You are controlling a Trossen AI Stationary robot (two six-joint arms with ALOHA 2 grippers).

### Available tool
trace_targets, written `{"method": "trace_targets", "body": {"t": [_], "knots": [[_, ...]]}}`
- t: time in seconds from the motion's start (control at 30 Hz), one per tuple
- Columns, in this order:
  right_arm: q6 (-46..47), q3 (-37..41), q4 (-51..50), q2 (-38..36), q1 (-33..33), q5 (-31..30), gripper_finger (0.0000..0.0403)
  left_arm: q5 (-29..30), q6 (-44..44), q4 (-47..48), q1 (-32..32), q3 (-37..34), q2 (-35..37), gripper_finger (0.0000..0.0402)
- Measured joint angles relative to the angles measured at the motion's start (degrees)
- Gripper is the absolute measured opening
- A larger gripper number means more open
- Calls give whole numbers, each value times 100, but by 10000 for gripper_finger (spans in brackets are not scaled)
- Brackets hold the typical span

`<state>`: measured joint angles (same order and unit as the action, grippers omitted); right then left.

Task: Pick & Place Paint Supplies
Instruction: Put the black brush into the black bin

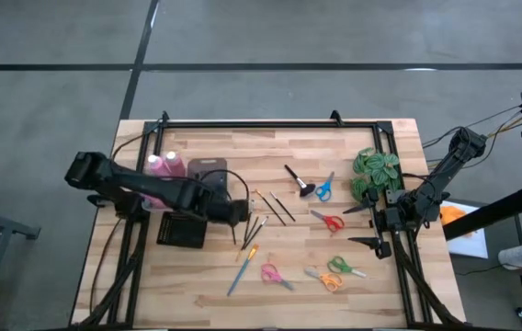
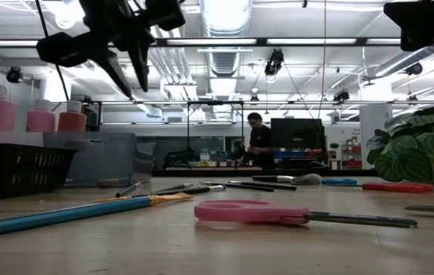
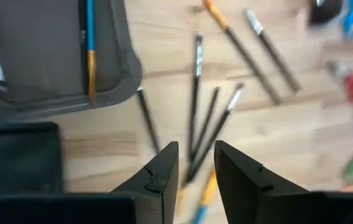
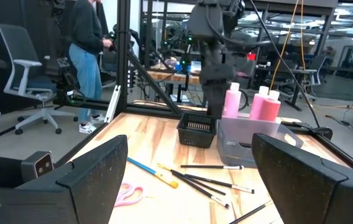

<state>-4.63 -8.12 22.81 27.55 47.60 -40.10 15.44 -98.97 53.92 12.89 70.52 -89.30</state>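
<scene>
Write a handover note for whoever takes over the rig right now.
Left gripper: above the loose brushes beside the grey tray, fingers partly open, holding nothing.
Right gripper: parked at the table's right edge, fingers wide open, empty.
Done: pink bottles stand at the tray; a blue-handled brush lies in it.
Left: the loose brushes, the long blue brush, the stubby black brush.

- I see grey floor [image 1: 50, 37] around the wooden desk [image 1: 371, 285].
- Ceiling strip lights [image 2: 225, 15] glow overhead.
- A dark grey office chair [image 4: 27, 81] stands beside a person [image 4: 89, 56].
</scene>
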Motion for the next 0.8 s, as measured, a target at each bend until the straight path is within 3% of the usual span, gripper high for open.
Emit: {"method": "trace_targets", "body": {"t": [0.13, 0.3, 0.53, 0.8], "knots": [[-2, 0, 0, 2, -1, 0, 341, 404, -1386, -4, 367, -34, -159, 106], [4, 0, 1, 2, -1, 0, 341, 409, -1987, 166, 526, 7, -425, 106], [-4, 1, 0, 2, -1, 0, 341, -202, -2182, 203, 523, 5, -860, 106], [-4, 0, 0, 0, 0, 0, 341, -308, -2232, -83, 506, 5, -1246, 106]]}}
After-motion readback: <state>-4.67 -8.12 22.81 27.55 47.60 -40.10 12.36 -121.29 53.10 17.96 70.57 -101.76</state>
